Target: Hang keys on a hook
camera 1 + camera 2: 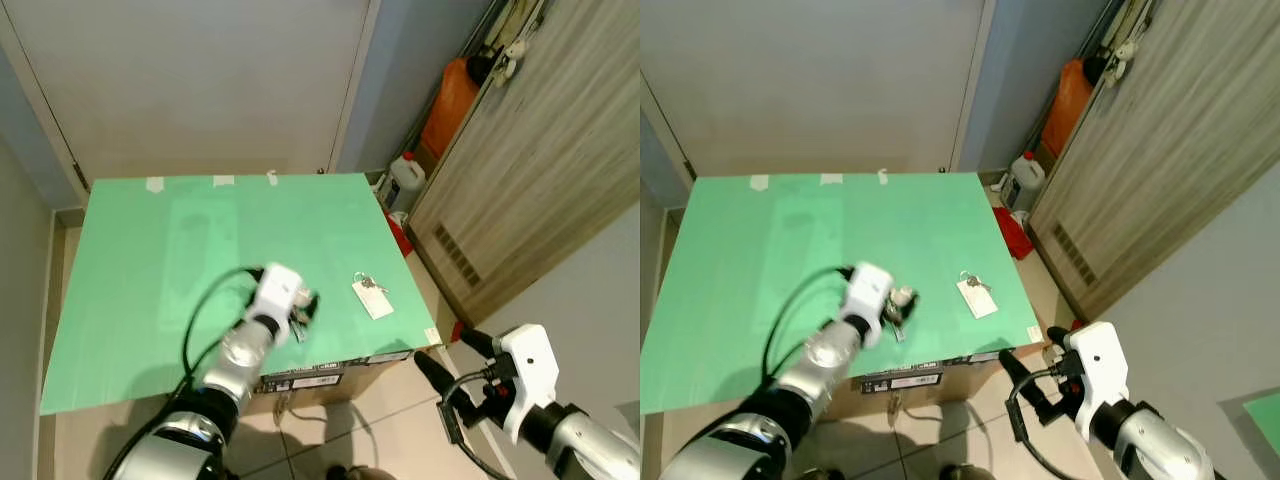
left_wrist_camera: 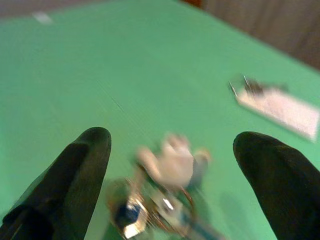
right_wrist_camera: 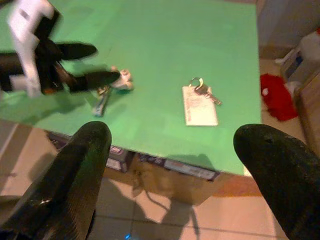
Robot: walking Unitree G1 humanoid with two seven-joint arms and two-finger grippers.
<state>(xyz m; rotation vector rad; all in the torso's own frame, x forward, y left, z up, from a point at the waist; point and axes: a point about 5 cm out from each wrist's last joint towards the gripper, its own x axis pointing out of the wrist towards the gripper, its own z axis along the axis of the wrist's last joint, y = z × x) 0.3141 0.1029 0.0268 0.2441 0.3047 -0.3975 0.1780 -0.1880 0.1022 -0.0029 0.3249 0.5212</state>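
Left end effector (image 2: 170,150) open, straddling keys (image 2: 160,200) on desk (image 1: 180,240). Right end effector (image 3: 170,145) open, idle. Recommend lowering squarely and closing on the ring, not the charm.

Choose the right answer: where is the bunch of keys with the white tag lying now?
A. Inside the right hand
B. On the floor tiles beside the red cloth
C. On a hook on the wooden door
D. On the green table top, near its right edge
D: the keys with the white tag lie flat on the green table top near its right edge, apart from the left hand, which hovers over another bunch of keys.
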